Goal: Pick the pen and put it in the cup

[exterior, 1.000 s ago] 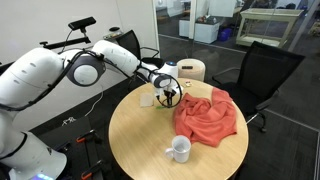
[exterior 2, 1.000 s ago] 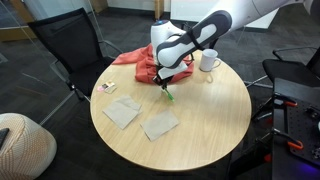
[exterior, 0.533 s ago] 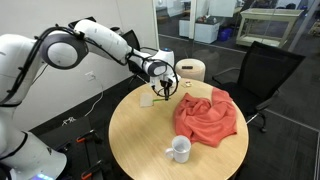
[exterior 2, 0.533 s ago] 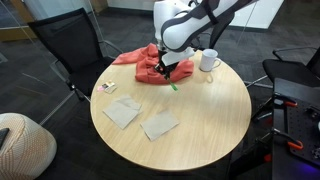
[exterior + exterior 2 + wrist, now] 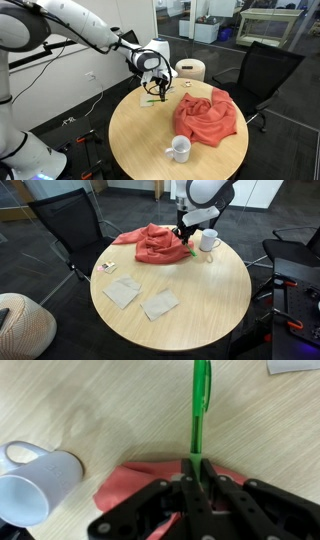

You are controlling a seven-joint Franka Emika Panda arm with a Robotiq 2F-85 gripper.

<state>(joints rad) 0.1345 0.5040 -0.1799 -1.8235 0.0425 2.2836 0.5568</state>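
My gripper is shut on the pen, a slim yellow-green stick that sticks out sideways from the jaws. In both exterior views the gripper hangs above the round wooden table, over the edge of the red cloth. The pen's tip hangs clear of the table. The cup, a small white mug with a side handle, stands upright just beside the gripper; it shows at the lower left of the wrist view and at the near table edge.
A crumpled red cloth lies on the table. Two flat paper pads and a small card lie on it too. A large white cylinder with tan top and black chairs stand around.
My gripper has risen with the pen off the table and carried it a little way towards the mug.
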